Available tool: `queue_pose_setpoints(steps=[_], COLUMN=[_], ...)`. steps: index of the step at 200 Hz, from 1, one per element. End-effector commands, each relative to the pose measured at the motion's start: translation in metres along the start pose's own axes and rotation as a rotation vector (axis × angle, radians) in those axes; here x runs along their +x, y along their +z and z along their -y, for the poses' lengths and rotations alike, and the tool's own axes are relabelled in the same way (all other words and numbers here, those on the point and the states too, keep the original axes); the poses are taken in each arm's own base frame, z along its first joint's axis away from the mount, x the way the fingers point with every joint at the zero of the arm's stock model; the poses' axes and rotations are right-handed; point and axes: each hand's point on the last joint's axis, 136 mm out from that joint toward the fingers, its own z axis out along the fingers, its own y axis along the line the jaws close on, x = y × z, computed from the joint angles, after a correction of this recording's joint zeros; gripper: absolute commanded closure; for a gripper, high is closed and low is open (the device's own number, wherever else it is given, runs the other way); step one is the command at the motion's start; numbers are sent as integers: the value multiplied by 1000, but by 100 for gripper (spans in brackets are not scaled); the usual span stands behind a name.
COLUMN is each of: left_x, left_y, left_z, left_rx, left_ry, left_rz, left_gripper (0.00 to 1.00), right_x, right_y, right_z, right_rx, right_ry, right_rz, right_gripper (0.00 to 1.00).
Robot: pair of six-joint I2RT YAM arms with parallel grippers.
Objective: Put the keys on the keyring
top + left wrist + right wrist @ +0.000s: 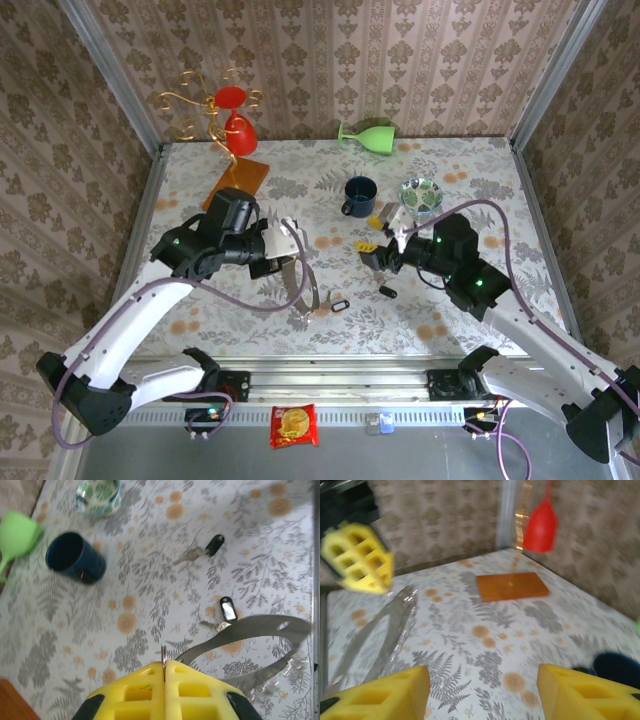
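The left fingers (142, 692) are pinched shut on the thin edge of the keyring (240, 632), probably to steady its loop for threading. The right fingers (380, 695) stand wide apart and empty, apparently ready to grip the keyring. Two black-headed keys (215, 544) lie on the counter (150, 595), nearer the arms than the blue mug (75, 557). One is just beside the loop.

Robot lab cell, dressed up as home. Wallpaper (400, 60) on flat panels, framed by bare aluminium posts (112, 75). Table (470, 165) under flowered cloth. Two arms (130, 320) bolted to metal rail (340, 383) at near edge, purple cables (485, 203) trailing. Household props about: mug (359, 196), goblet (368, 136), bowl (421, 194).
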Motion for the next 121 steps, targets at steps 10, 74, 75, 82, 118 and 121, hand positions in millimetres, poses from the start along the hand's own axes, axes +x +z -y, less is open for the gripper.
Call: queue_pose_setpoints(steps=[10, 74, 75, 82, 118, 121], left_x=[-21, -25, -25, -25, -25, -25], left_y=[-7, -4, -4, -4, 0, 0], left_z=[28, 45, 45, 45, 46, 46], left_rx=[103, 136, 136, 138, 133, 130], left_ry=[237, 336, 335, 330, 311, 313], left_rz=[139, 198, 198, 199, 194, 194], left_gripper=[100, 100, 100, 100, 100, 100], right_x=[1, 4, 4, 4, 6, 7], right_y=[17, 48, 49, 51, 58, 58], right_z=[-49, -76, -76, -77, -85, -86], right_rx=[-224, -251, -252, -250, -272, -276], right_ry=[-180, -282, -283, -286, -295, -297], right_rz=[57, 87, 87, 89, 89, 86], right_gripper=[51, 66, 66, 67, 69, 69])
